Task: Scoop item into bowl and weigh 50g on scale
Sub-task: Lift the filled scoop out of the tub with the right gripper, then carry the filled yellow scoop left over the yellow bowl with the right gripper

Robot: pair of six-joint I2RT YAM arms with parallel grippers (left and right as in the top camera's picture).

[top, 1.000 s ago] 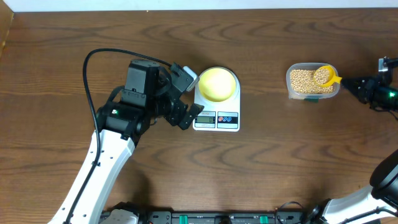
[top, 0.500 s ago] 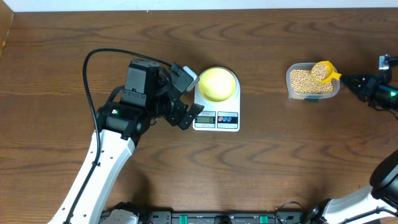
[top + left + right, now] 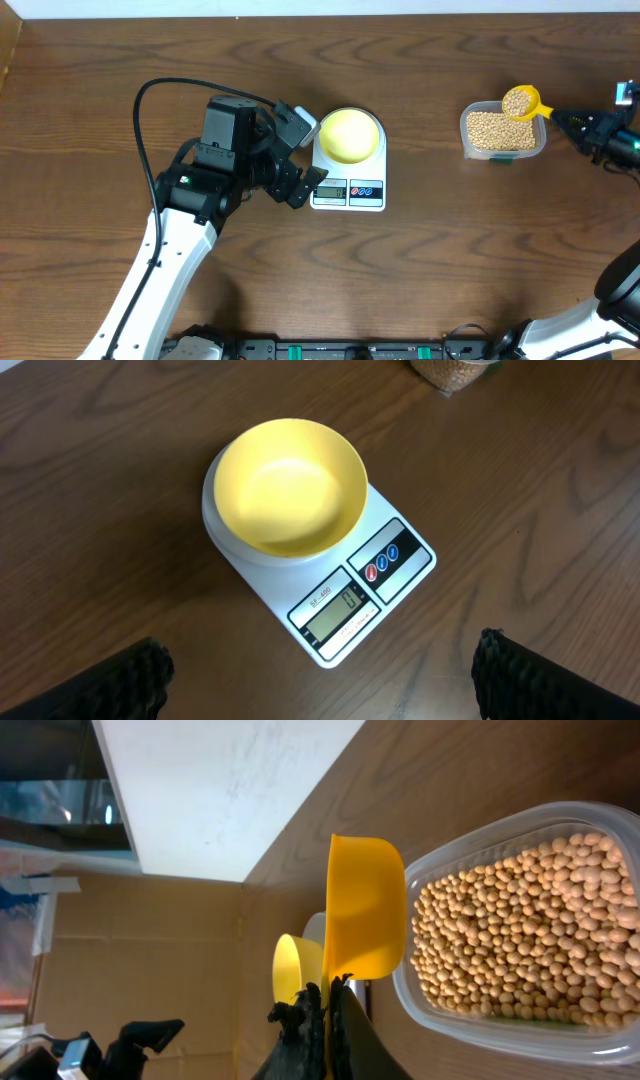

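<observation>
The pale-yellow bowl stands empty on the round platform of the white scale. My left gripper hovers open just left of the scale, nothing between its fingers. The beans fill a clear container at the right. My right gripper is shut on the handle of a bright yellow scoop, whose cup holds beans above the container's far edge. The bowl shows small behind the scoop.
The left arm and its black cable reach over the table's left half. A light wall strip runs along the table's far edge. Bare wood lies between the scale and the container.
The right gripper has lifted the loaded scoop higher and carried it toward the container's far edge. The left arm, bowl and scale have not moved.
</observation>
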